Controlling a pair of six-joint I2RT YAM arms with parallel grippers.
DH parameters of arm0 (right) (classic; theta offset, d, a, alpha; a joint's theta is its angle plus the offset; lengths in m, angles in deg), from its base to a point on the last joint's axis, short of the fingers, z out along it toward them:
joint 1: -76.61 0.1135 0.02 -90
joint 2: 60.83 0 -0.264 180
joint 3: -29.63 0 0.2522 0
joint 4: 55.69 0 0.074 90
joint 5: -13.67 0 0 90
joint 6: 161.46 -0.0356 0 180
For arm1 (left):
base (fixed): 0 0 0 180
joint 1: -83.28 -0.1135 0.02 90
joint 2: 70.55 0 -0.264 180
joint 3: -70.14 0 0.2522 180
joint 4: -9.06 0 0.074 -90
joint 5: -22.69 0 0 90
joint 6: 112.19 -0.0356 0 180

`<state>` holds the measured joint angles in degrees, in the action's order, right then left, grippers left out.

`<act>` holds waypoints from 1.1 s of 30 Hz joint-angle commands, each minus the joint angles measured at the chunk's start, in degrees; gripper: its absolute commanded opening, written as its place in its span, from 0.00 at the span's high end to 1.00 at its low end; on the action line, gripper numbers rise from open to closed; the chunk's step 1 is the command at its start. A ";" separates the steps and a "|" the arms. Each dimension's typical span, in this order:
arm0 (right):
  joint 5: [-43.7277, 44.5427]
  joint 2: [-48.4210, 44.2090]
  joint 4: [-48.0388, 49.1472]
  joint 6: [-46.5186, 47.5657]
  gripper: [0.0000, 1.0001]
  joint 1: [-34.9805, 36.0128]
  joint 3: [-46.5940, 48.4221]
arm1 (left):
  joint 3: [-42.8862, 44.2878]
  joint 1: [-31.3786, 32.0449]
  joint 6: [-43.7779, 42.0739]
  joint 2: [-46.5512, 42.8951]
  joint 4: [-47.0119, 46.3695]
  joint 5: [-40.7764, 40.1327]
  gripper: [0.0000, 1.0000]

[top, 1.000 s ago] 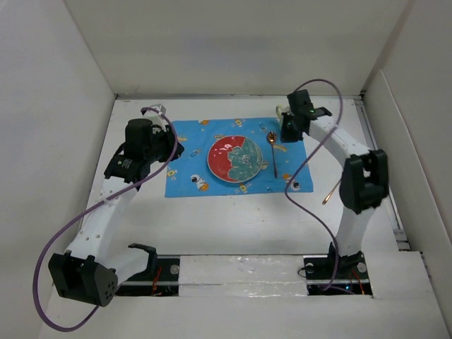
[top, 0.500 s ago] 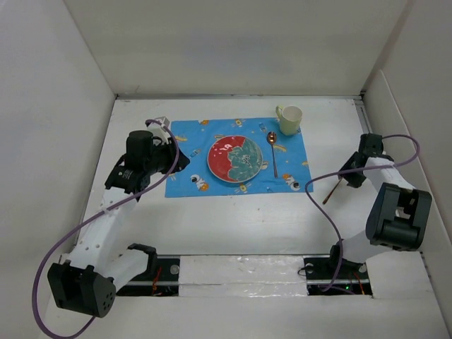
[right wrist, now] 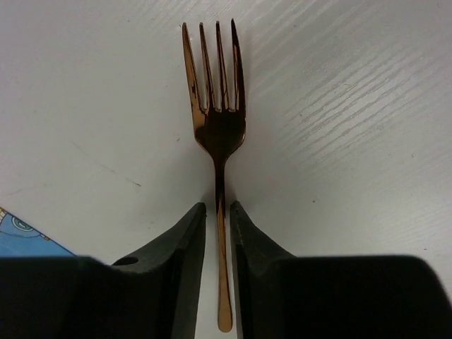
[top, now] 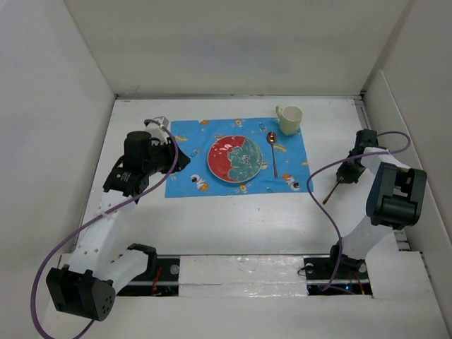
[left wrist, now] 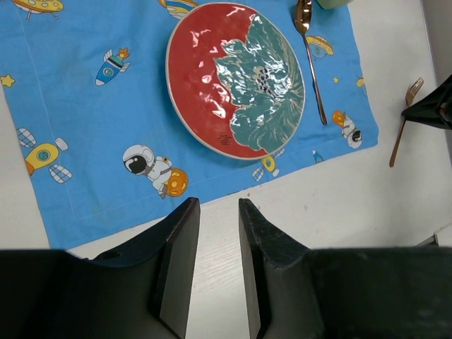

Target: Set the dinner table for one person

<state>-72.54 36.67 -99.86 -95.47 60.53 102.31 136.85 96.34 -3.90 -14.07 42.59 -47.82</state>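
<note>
**Straddling the fork: right arm at pickup, left arm waiting**

- Dinner table [top: 233, 219]: one, lying under both grippers.
- Blue rocket-print placemat [top: 189, 141]: one. Its near edge lies just ahead of the left gripper [left wrist: 216, 202] and marks out the place setting.
- Red-and-teal plate [top: 234, 159]: one, mid-mat, ahead of the left fingertips, where a diner would face it.
- Pale mug [top: 289, 120]: one, at the mat's far corner, well apart from the right gripper [right wrist: 217, 206].
- Spoon [top: 273, 152]: one, on the mat on the plate's side nearer the right gripper.
- Copper fork [right wrist: 217, 106]: one, flat on bare table off the mat. Its handle runs between the right jaws and its tines point beyond the fingertips.

Right jaws are narrow and flank the handle; I cannot tell whether they pinch it. Left jaws are narrowly parted and hold nothing.

Judgement: the fork is the only piece not yet on the mat.
</note>
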 commanded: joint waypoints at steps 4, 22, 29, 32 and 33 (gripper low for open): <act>0.69 1.65 -2.81 -0.77 0.85 0.43 1.64 | -0.13 0.12 0.00 -1.21 -2.80 0.03 0.74; -2.12 -8.47 -11.16 -3.58 1.00 29.67 26.32 | 6.02 0.12 1.14 0.73 -0.97 -1.02 0.73; -3.35 11.53 -10.89 -8.15 1.00 49.19 48.72 | 12.26 0.12 3.42 0.47 1.50 -3.23 0.67; -3.35 19.03 -11.07 -9.47 1.00 54.47 60.76 | 12.36 0.12 5.52 -1.46 3.87 -2.88 0.67; -5.18 23.84 -11.33 -10.35 1.00 55.44 63.66 | 10.96 0.12 6.06 -2.43 4.13 -2.79 0.67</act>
<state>-75.71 55.07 -110.00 -103.17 113.41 158.74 147.39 96.34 -0.41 -13.58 44.23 -50.47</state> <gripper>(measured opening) 0.023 0.324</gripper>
